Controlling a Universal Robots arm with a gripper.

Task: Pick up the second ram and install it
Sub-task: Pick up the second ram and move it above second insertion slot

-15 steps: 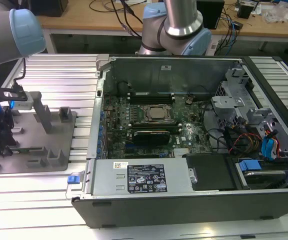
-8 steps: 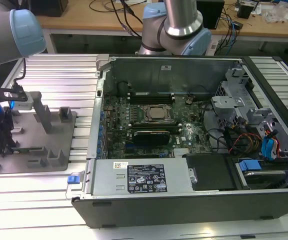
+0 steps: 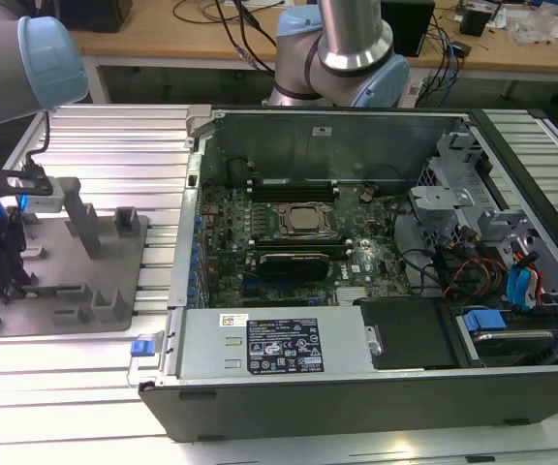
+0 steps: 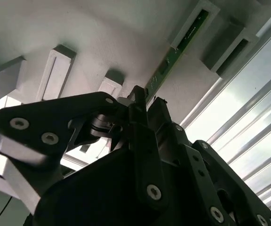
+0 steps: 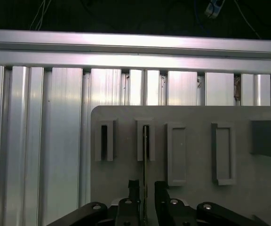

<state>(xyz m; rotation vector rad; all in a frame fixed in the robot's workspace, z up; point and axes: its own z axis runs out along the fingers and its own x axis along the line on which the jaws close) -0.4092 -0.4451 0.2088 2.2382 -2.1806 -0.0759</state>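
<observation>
At the exterior view's left, over the grey tray (image 3: 114, 291), we find the gripper (image 5: 146, 184) slightly open, astride the memory stick (image 5: 145, 146) that stands upright in it. We judge nothing gripped or lifted yet; fitting it into the computer (image 3: 337, 136), rightward, remains.

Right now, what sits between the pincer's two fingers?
The second ram, standing edge-on in a slot of the grey tray, a gap either side, in the first wrist view.
</observation>
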